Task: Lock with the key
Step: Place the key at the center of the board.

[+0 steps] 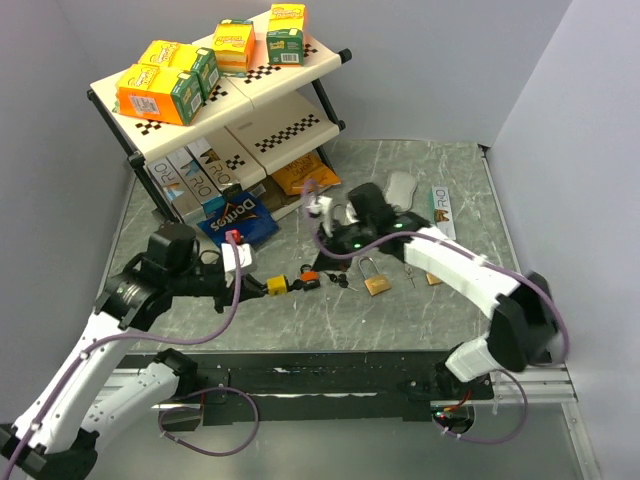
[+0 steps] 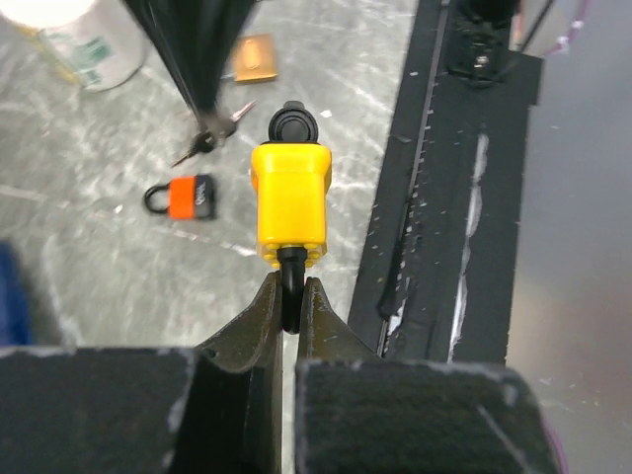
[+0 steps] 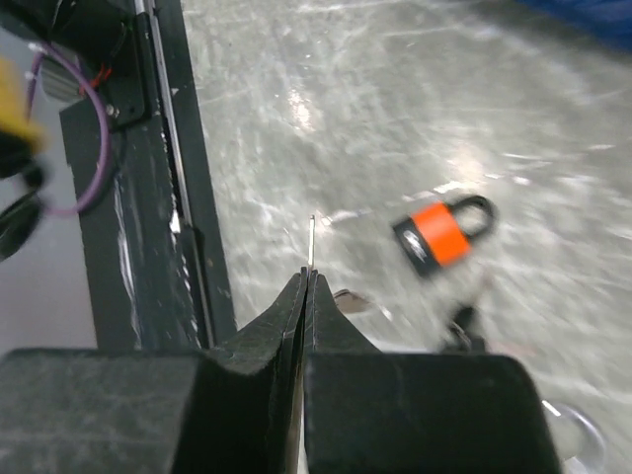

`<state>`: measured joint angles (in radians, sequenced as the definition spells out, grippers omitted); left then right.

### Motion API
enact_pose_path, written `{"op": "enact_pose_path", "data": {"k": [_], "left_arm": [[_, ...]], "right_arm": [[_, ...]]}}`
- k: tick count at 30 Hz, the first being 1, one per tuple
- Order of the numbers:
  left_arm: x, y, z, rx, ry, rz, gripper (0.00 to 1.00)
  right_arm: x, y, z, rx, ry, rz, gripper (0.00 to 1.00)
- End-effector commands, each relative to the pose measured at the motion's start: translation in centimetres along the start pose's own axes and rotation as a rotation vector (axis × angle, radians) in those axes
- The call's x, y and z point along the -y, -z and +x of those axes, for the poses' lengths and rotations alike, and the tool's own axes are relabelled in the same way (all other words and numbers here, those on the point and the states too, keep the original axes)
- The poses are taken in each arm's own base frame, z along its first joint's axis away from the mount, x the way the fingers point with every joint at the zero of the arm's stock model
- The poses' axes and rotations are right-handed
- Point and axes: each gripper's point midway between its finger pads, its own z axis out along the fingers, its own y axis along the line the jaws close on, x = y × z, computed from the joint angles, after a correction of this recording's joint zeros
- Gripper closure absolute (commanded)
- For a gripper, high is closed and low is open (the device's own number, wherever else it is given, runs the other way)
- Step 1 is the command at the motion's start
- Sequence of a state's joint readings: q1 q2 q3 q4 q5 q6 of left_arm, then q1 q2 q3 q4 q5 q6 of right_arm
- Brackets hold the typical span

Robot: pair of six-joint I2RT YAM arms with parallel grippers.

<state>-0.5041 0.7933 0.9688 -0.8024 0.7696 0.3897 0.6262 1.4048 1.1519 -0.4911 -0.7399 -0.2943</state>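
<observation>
A yellow padlock [image 1: 276,286] hangs well above the table, and my left gripper [image 1: 256,283] is shut on its black shackle [image 2: 289,296]. In the left wrist view the yellow padlock's [image 2: 291,202] black end points away from me, towards the right gripper's dark fingers [image 2: 202,49]. My right gripper [image 1: 320,262] is shut on a thin silver key [image 3: 312,242] whose blade sticks out past the tips. The key [image 2: 212,133] hangs a short way from the padlock's far end and does not touch it. An orange padlock [image 3: 444,235] lies on the table between the two grippers.
A brass padlock [image 1: 377,283] and loose keys [image 1: 345,282] lie right of the orange padlock [image 1: 309,278]. A rack [image 1: 300,75] with boxes stands at the back left, with snack bags [image 1: 238,215] under it. A black rail [image 1: 330,375] runs along the near edge.
</observation>
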Motion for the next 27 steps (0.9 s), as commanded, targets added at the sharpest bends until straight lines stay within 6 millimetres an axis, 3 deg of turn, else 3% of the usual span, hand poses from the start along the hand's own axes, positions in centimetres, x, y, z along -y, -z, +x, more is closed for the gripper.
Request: {"op": "enact_pose_path", "data": {"k": [1,2,6,12,20,27], "left_arm": [[-0.5,1.6,-0.9,0.027,-0.038,-0.081,0.99],[-0.5,1.7,-0.8,0.027,-0.031,-0.085,0.99],[-0.4,2.0,-0.3,0.043,0.008,-0.091,0.99],[-1.0,2.7,0.3,0.041,0.021,-0.166,0.99],[-0.7,2.4,0.8,0.048,0.021,-0.145,0.99],[-0.6,2.2,0.9,0.041,0.02,-0.126,0.99]], "right_arm": [[0.5,-4.8,-2.7,0.048,-0.094,-0.007,1.0],[0.0,-6.1,-3.0,0.05,-0.081,-0.024,1.0],[1.3,-10.9,-1.5,0.012,-0.161,-0.051,1.0],[3.4,-15.8,0.1,-0.057,-0.254,-0.097,1.0],[4.7,-17.6,1.8,-0.084,-0.301,-0.078,1.0],[6.5,-17.6,2.8,-0.087,-0.347,-0.011,0.98]]}}
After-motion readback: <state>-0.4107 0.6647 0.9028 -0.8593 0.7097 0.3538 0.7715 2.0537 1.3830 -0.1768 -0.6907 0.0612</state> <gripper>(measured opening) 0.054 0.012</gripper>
